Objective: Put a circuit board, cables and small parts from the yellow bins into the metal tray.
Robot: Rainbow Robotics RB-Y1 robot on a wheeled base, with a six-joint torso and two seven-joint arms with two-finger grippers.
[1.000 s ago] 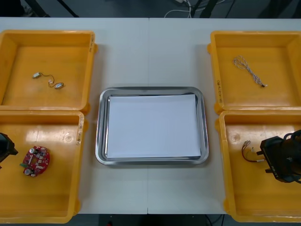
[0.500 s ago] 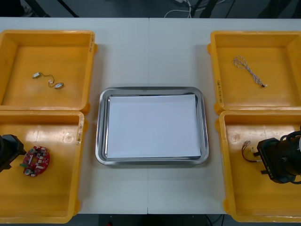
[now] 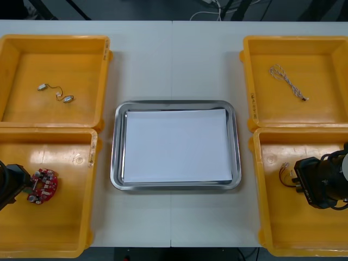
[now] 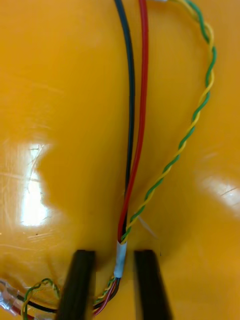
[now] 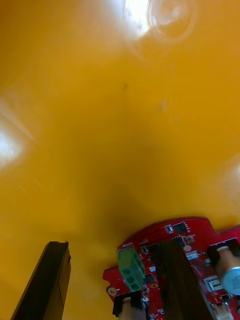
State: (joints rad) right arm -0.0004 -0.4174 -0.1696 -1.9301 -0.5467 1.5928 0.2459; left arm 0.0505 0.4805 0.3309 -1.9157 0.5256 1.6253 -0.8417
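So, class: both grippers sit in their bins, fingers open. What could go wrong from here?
1. The right gripper straddles the cable at its taped neck; the thin bundle may slip as the fingers shut, and its loose wires could snag the wall of the yellow bin on lifting.
2. The left gripper has one finger over the edge of the circuit board, the other well clear of it; shutting may catch only the rim and tip the board.
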